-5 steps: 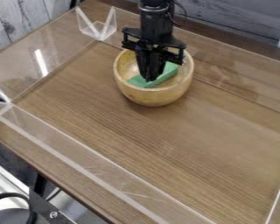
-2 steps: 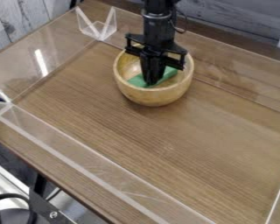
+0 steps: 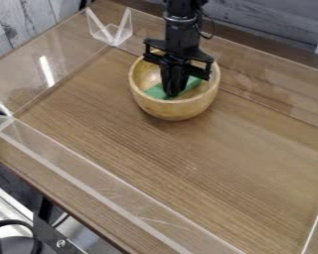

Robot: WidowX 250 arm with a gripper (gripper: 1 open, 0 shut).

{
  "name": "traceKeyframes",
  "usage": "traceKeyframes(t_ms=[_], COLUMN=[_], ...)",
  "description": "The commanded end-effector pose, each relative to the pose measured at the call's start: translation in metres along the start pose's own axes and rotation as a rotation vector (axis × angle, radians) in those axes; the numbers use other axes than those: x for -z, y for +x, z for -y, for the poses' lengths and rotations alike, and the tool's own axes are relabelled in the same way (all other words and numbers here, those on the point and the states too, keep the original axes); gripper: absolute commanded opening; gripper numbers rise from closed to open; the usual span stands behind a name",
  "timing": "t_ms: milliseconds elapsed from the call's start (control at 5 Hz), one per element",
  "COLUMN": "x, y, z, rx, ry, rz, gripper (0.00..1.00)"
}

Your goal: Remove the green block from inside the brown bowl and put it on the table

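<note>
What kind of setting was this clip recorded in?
Probably a lab test bench rather than a home: a brown wood-grain tabletop fenced by low clear acrylic walls, holding only a round tan wooden bowl with a black robot gripper reaching down into it.

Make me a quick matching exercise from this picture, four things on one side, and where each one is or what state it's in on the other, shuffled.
1. green block
2. brown bowl
3. gripper
4. table

A. stands on the tabletop near its far edge
B. lies inside the bowl
C. edged by low clear walls
D. pointing down into the bowl, shut

Pairs: 1-B, 2-A, 3-D, 4-C
</note>
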State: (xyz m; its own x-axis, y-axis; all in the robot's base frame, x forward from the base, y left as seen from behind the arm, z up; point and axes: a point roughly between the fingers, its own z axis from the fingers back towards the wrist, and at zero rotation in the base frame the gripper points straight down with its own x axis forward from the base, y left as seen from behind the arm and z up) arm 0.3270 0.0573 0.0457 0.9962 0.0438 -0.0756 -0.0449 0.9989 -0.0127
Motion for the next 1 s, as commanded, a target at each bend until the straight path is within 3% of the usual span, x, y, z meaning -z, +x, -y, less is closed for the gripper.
traceKeyframes(t_ms=[0,200,600,800], x=[-0.031,-0.051,-0.110,-0.132], y=[0.006,0.004,-0.002,-0.002], z=[0.003,0.006,0.023,0.031], rx=[0.010,0.014,0.050,0.070], ry=[0.008,0.006,-0.014,-0.025], rz=[0.080,0.116,0.216,0.244], gripper=[0.00,0.00,0.00,0.00])
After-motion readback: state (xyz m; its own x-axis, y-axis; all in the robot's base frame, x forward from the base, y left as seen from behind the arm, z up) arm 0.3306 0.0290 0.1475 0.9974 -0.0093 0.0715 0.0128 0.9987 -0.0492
